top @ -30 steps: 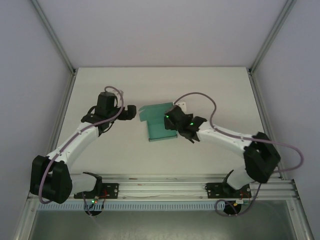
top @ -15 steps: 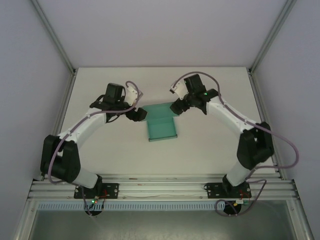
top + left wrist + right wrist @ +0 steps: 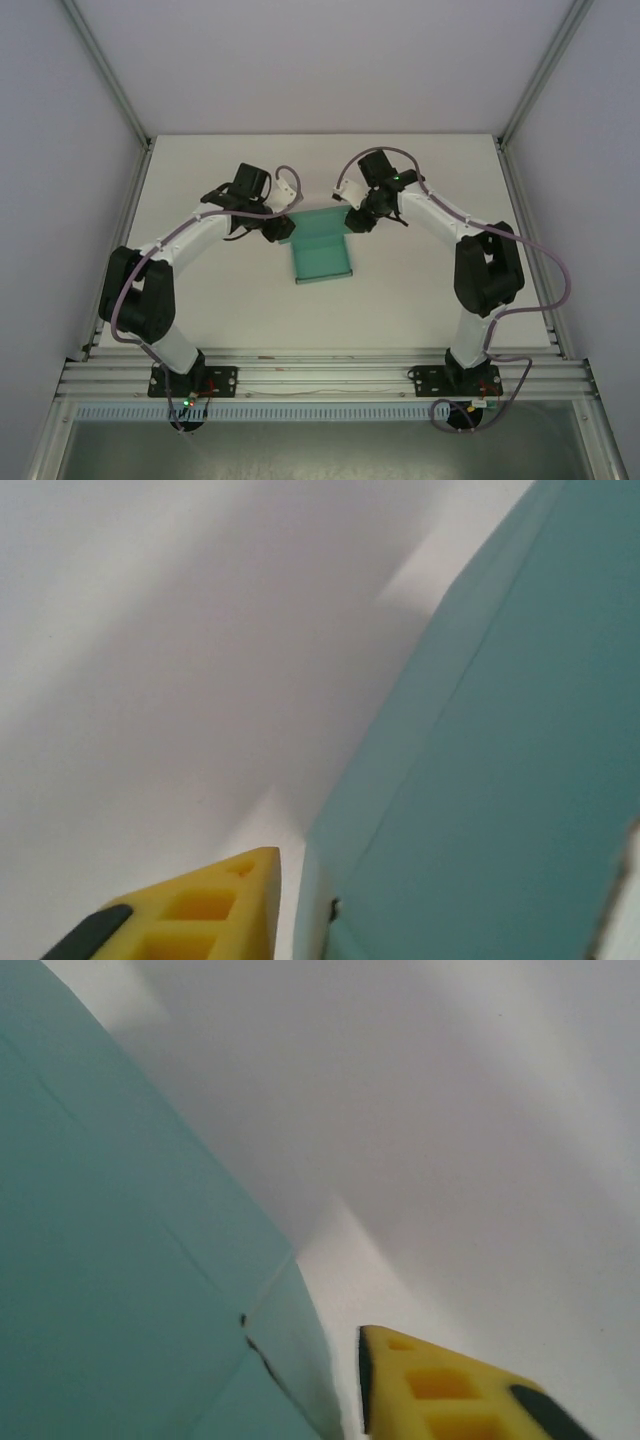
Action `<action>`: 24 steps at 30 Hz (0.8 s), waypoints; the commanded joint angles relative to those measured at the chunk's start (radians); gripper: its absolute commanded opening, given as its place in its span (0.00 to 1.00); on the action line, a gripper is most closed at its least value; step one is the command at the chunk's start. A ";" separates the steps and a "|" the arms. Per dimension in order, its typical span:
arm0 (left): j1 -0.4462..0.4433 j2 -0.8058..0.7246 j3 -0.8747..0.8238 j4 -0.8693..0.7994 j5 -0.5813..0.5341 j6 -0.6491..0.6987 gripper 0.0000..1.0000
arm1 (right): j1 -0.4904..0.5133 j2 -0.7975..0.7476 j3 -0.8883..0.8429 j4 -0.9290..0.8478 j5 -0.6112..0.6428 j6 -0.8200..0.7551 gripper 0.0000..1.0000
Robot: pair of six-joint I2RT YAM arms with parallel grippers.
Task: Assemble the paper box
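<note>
you have paper box (image 3: 322, 252) flat on surface (image 3: 430, 290), between your two pincers. left pincer (image 3: 282, 229) sits at box's far-left corner, right pincer (image 3: 355, 220) at far-right corner. by left wrist camera, box edge lies just right of yellow fingertip (image 3: 205, 910); by right wrist, just left of its yellow fingertip (image 3: 450, 1390). whether either pincer grips or stands apart, you cannot tell.

This is a robotics lab cell. A white table (image 3: 400, 310) is boxed in by plain walls (image 3: 320, 60) and aluminium posts (image 3: 107, 70). The left arm (image 3: 185, 245) and right arm (image 3: 440, 215) are bolted to a slotted aluminium rail (image 3: 320, 372) at its near edge.
</note>
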 commanded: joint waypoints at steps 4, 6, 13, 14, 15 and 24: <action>-0.035 0.004 0.051 0.001 -0.158 -0.084 0.10 | -0.004 -0.055 0.001 -0.005 0.027 0.087 0.09; -0.041 -0.002 0.057 0.021 -0.198 -0.141 0.10 | -0.002 -0.078 -0.018 0.040 0.059 0.178 0.06; -0.058 0.041 0.105 0.112 -0.332 -0.486 0.12 | 0.039 -0.169 -0.153 0.266 0.148 0.592 0.03; -0.060 0.051 0.109 0.126 -0.354 -0.535 0.14 | 0.046 -0.175 -0.172 0.296 0.174 0.652 0.03; -0.064 0.061 0.112 0.134 -0.362 -0.569 0.13 | 0.053 -0.176 -0.185 0.318 0.195 0.705 0.02; -0.134 0.124 0.089 0.255 -0.452 -0.776 0.13 | 0.145 -0.104 -0.201 0.470 0.410 1.018 0.00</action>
